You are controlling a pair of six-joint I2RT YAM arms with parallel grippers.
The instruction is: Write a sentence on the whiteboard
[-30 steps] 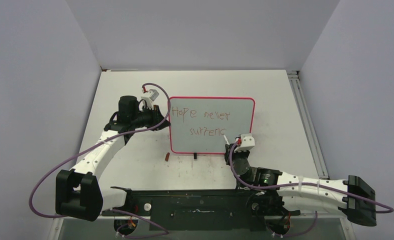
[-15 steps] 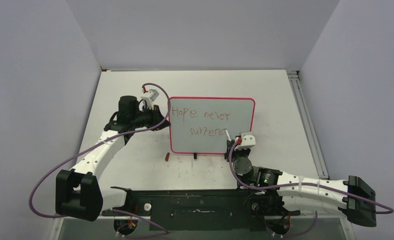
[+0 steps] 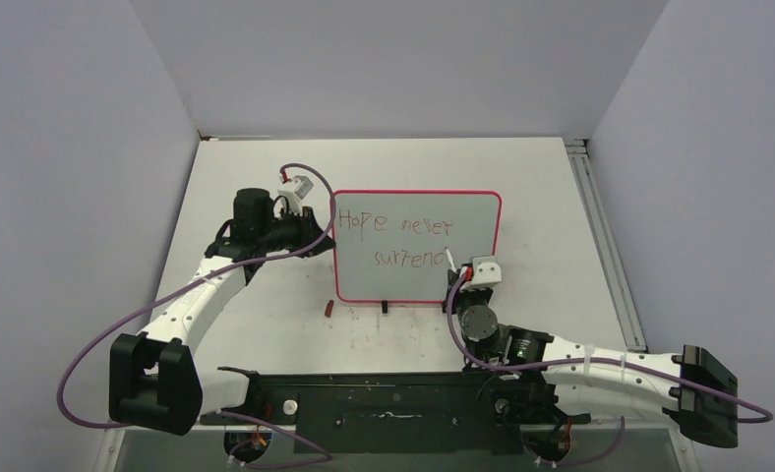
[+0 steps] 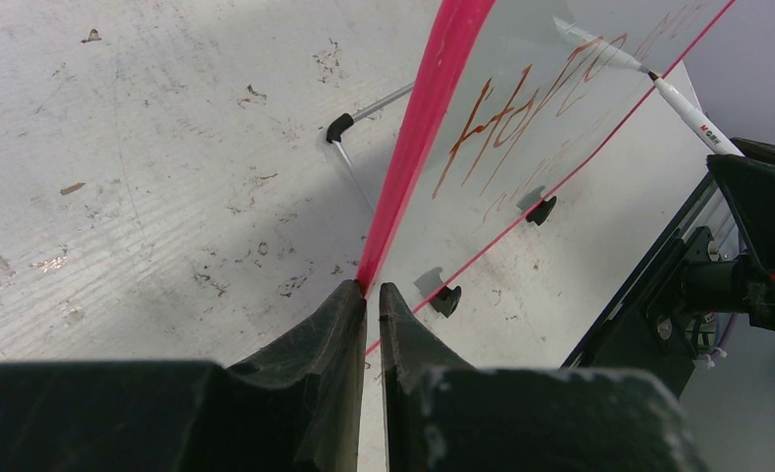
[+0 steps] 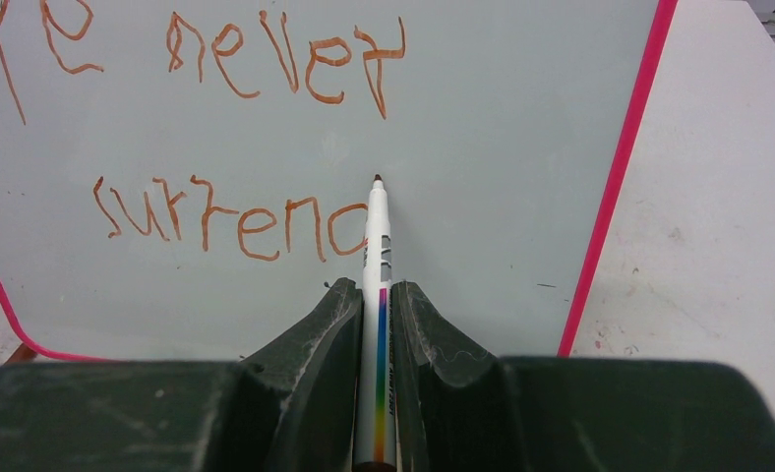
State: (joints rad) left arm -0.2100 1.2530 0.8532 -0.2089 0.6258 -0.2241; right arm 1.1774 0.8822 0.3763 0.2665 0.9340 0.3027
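Note:
The whiteboard [image 3: 472,221] stands upright on the table, pink-red framed, its face toward the arms. My left gripper [image 3: 323,228] is shut on its left edge; in the left wrist view the gripper [image 4: 373,292] pinches the pink frame [image 4: 418,128]. The sentence [image 3: 395,227] reads "Hope never" on the top line and "surrenc" [image 5: 231,218] below. My right gripper [image 5: 377,290] is shut on a white marker [image 5: 376,246] with a rainbow stripe. The marker's tip sits at the board, just above and right of the last letter.
A small brown marker cap [image 3: 329,308] lies on the table left of the board's black foot [image 3: 385,307]. A metal rail [image 3: 600,236] runs along the table's right side. Walls close in the left, back and right.
The right gripper has carried the marker tip a little up and to the right beside the last letter. The left gripper and the board have not moved.

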